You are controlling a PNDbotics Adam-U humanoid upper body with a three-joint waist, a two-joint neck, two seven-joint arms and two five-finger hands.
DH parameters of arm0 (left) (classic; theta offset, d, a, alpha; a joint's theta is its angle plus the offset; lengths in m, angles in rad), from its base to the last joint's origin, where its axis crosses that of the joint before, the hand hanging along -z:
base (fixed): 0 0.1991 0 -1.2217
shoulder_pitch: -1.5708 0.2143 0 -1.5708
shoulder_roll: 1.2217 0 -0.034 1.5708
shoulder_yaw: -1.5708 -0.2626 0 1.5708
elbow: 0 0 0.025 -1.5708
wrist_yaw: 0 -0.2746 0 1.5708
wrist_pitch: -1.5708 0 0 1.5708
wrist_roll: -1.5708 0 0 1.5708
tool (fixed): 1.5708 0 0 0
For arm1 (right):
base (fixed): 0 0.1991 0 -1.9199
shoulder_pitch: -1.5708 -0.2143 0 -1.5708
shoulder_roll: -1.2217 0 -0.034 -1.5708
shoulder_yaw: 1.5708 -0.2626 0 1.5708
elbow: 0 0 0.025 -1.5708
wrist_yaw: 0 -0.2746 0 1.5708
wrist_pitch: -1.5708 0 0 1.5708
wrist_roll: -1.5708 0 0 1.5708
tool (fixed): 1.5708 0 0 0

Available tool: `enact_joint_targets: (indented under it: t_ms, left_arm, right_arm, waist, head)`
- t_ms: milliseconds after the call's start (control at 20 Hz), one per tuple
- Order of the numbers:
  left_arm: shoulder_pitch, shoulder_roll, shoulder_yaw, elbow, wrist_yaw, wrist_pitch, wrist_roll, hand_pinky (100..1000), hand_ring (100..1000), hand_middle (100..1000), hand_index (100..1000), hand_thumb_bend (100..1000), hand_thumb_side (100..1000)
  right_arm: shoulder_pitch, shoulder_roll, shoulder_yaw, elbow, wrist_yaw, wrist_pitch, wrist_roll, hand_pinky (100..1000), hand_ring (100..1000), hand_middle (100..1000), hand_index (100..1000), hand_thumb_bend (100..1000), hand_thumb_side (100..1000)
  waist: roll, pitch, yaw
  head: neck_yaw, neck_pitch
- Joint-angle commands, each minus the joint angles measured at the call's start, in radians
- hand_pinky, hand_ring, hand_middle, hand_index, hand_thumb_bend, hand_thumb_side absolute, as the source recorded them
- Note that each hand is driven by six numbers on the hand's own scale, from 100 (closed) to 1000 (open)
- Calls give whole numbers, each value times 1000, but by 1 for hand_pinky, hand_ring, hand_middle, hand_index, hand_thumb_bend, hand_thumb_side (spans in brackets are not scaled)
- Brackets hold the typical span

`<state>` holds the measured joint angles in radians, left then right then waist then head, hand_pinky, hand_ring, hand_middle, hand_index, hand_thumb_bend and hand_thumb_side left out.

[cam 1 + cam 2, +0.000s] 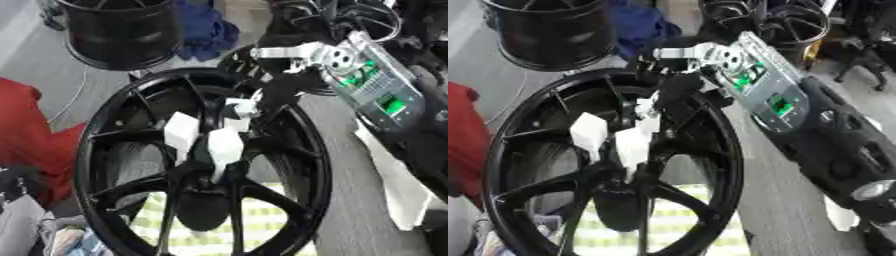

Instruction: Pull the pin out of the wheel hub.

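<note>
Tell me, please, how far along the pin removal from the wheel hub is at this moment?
Done: the right robot hand has reached the centre of the black wheel, its white fingertips at the hub. In hand: it appears to be closing there, though the pin itself cannot be made out. Left: drawing the pin clear of the hub. The left robot hand is out of view.

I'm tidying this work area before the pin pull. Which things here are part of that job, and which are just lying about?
Part of the job:
- black wheel hub
- white pins at its centre
- right hand, reaching in at the spokes

Lying about:
- second black wheel behind
- blue cloth
- red cloth
- yellow-checked cloth under the hub
</note>
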<state>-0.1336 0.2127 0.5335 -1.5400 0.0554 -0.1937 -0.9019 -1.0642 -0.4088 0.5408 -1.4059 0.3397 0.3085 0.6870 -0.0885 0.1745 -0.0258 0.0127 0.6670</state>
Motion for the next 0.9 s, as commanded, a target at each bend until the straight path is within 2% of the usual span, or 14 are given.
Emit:
enact_joint_targets:
  t_ms: [50, 450, 850, 900]
  left_arm:
    - [-9, 26, -1, -9, -4, -12, -5, 690, 677, 625, 782, 100, 864]
    - [-8, 24, 0, -9, -6, -12, -5, 690, 676, 624, 782, 100, 865]
    - [-8, 24, 1, -10, -6, -11, -5, 690, 676, 624, 782, 100, 865]
    - [-8, 23, 1, -10, -7, -11, -5, 690, 675, 623, 781, 100, 867]
  right_arm:
    - [-16, -6, -23, 24, 20, -11, -11, 818, 860, 825, 947, 406, 410]
    - [-7, 2, -27, 67, 44, -33, -11, 809, 835, 803, 932, 383, 367]
    - [-6, 5, -28, 81, 52, -45, -7, 809, 832, 800, 931, 380, 365]
    - [-4, 6, -27, 83, 52, -45, -7, 799, 809, 777, 915, 384, 348]
  waist:
    - [8, -8, 0]
    - [8, -8, 0]
    - [8, -9, 0]
    - [7, -8, 0]
  head:
    - [-2, -1]
    - [-2, -1]
    - [-2, -1]
    - [-1, -1]
